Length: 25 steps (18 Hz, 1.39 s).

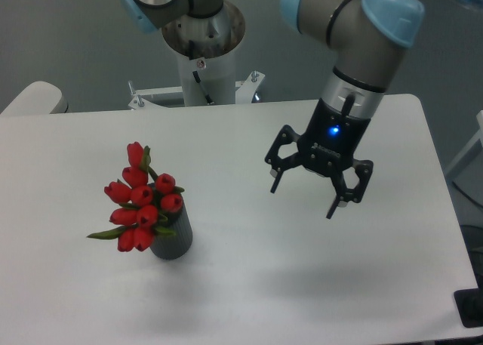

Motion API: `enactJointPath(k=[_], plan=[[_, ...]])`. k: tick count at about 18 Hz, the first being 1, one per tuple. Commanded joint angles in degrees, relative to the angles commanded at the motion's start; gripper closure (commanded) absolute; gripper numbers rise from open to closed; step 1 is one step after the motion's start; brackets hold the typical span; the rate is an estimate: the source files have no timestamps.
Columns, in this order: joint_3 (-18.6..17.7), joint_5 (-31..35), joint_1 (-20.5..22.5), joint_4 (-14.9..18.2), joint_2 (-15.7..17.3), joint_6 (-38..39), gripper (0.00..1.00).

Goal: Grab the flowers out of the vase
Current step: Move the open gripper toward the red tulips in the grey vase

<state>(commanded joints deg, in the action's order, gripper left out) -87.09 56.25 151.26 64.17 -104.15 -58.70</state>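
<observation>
With the gripper (304,197) hanging spread and empty at centre right, well apart from the flowers (143,198) leaning out of the vase (173,238) at lower left, a sideways grab could topple the vase.

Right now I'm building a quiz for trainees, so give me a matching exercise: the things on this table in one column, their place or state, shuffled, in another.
Things:
1. red tulip flowers
2. dark grey ribbed vase
3. black two-finger gripper
4. white table

States:
A. open, hanging above the table at right
B. standing upright at left
C. bears the vase
D. leaning out of the vase

Pairs: 1-D, 2-B, 3-A, 4-C
</observation>
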Motion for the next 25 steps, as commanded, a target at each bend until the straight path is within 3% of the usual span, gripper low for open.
enactJointPath(k=[4,7,11,15,21,25], plan=[[-4.39,-4.66,-0.61,-0.89,1.05,-4.31,0.0],[-10.01,-6.58,-0.79,-0.88,2.54,-4.49,0.0],[-13.98,-12.48,-0.35,-1.06,4.3,-4.58,0.0],[-16.53,-12.49,-3.07,-1.59,6.68,-7.02,0.0],[-19.52,-12.57,-6.85,-1.76,6.5,-15.46,0.0],[-22.15,-14.15,-7.29,-4.57,6.68,-16.97,0.0]])
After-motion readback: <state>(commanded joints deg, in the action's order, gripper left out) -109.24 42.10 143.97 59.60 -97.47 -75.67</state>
